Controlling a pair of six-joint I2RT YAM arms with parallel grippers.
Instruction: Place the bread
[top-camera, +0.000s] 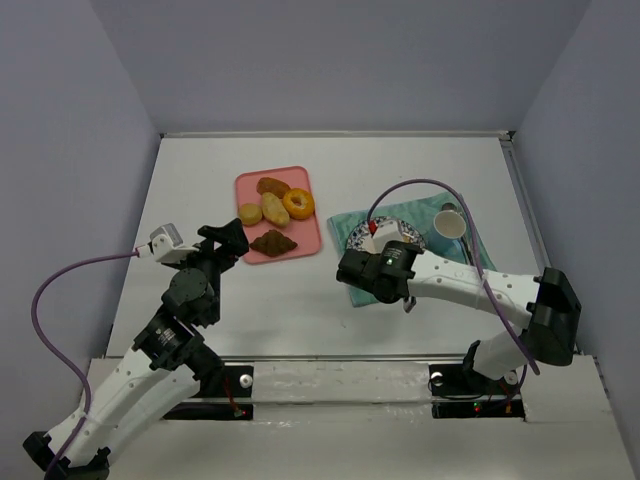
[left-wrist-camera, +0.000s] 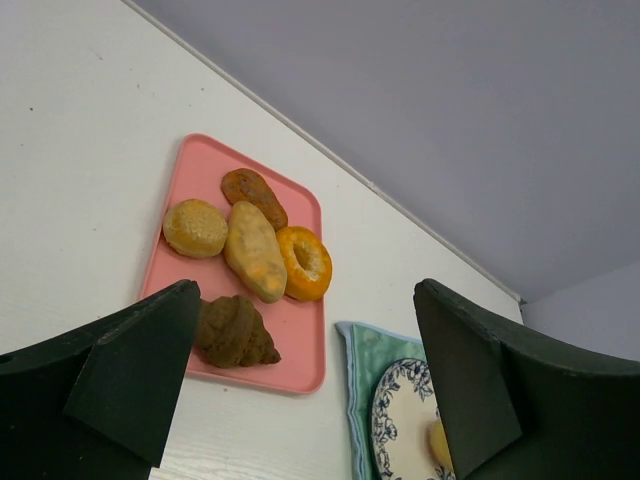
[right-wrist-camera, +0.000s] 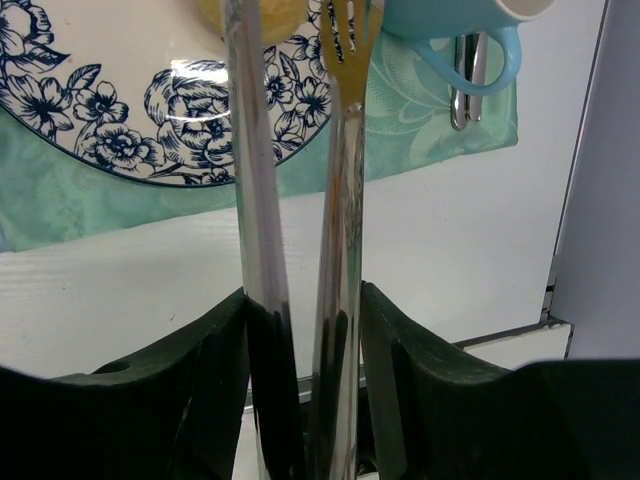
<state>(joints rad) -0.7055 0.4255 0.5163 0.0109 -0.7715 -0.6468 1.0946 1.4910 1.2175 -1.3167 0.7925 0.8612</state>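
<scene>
The bread, a pale yellow bun, lies on the blue-flowered plate at the top edge of the right wrist view, between the tips of metal tongs. My right gripper is half open around the tongs' two arms, which stand slightly apart. In the left wrist view only a sliver of the bread shows on the plate, behind a finger. From above, the right gripper covers the bread on the plate. My left gripper hangs open and holds nothing, near the tray's front edge.
A pink tray holds a golden bun, a long loaf, an orange donut, a brown oval pastry and a croissant. A teal cloth under the plate also carries a cup and cutlery.
</scene>
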